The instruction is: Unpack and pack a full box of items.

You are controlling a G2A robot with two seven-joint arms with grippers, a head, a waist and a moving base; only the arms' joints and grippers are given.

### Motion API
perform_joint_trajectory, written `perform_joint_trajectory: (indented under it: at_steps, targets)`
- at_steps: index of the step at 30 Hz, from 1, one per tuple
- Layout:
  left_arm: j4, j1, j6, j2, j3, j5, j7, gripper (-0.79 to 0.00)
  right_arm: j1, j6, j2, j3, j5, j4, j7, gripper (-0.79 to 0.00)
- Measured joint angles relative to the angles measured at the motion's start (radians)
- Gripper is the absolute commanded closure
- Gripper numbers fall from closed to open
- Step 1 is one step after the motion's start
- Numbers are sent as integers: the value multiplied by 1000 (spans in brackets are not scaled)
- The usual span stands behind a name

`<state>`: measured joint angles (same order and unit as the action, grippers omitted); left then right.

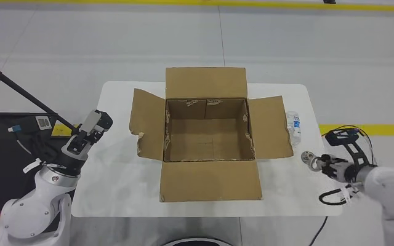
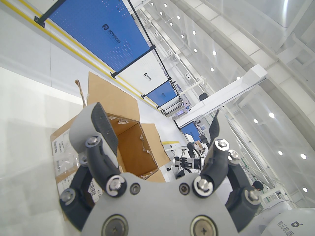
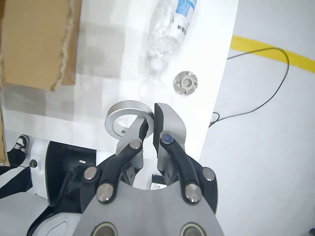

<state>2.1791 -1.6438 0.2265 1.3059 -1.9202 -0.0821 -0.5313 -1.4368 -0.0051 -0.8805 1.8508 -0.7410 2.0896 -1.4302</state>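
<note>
You have print in four spots.
- On blue wall panel (image 2: 103,33): dark logo plus one-word mark.
- On white panel (image 2: 147,77), next along same wall: same mark, dark, smaller.
- On box (image 2: 128,146), outer face on its 9 o'clock side: white shipping labels (image 2: 60,148) with barcodes, digits too small for you.
- On bottle (image 3: 172,23), lying on surface (image 3: 118,13) at 3 o'clock of box: blue-and-white label (image 3: 187,3), print illegible.

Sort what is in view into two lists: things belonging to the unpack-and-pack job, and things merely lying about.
Belongs to the job:
open cardboard box, empty inside
plastic bottle, lying on the table
small metal disc, beside the bottle
metal ring, held in the right gripper

Just lying about:
black cable on the floor
yellow floor line
</note>
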Motion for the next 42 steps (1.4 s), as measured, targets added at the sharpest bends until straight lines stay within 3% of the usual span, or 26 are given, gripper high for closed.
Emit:
perform_joint_trajectory:
  at_steps: [21,24,37,42]
  targets:
    - [0,0,0,0,0,0,0,-785,250,307,-22,-387,-165,-357,-69,0]
    - [0,0,0,0,0,0,0,-785,270,318,-24,-409,-179,-376,-78,-86]
    - [0,0,0,0,0,0,0,-785,320,317,-37,-468,-182,-447,-78,-172]
    - [0,0,0,0,0,0,0,-785,325,320,-38,-470,-183,-452,-74,-256]
